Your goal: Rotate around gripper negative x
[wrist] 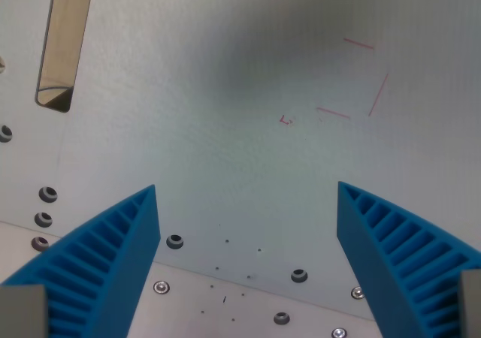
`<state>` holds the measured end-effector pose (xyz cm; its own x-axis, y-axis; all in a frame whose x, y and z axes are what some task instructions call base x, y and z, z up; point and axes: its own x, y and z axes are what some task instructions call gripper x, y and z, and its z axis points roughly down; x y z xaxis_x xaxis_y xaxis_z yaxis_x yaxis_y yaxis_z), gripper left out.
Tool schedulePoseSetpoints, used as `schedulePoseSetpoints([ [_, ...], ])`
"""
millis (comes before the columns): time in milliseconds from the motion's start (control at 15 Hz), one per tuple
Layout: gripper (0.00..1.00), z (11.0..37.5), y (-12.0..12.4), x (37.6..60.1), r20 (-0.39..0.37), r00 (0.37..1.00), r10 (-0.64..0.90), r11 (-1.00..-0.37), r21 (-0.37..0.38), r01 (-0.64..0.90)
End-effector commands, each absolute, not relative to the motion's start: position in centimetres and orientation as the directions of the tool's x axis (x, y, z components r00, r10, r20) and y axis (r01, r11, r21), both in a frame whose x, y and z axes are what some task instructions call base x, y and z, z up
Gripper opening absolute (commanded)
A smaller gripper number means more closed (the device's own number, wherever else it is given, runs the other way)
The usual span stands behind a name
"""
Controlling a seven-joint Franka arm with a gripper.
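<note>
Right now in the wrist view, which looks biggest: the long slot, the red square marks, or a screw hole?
1. Long slot, biggest.
2. Red square marks, slightly smaller, though faint and incomplete, so it's close.
3. Screw hole, smallest by far.

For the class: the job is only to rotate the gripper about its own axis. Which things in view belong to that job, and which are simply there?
Belongs to the job:
gripper, open, holding nothing

Simply there:
metal plate
slot
red pen marks
screw holes
</note>
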<state>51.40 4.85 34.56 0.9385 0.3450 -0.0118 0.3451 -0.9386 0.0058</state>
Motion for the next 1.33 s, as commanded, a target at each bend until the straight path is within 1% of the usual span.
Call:
schedulePoseSetpoints([
  [67, 1.00, 34.75, 4.85, 51.38, -0.008, 0.939, 0.345, -0.938, 0.018, 0.345],
  [1333, 1.00, 34.75, 4.85, 51.38, -0.008, 0.939, 0.345, -0.911, 0.238, 0.337],
])
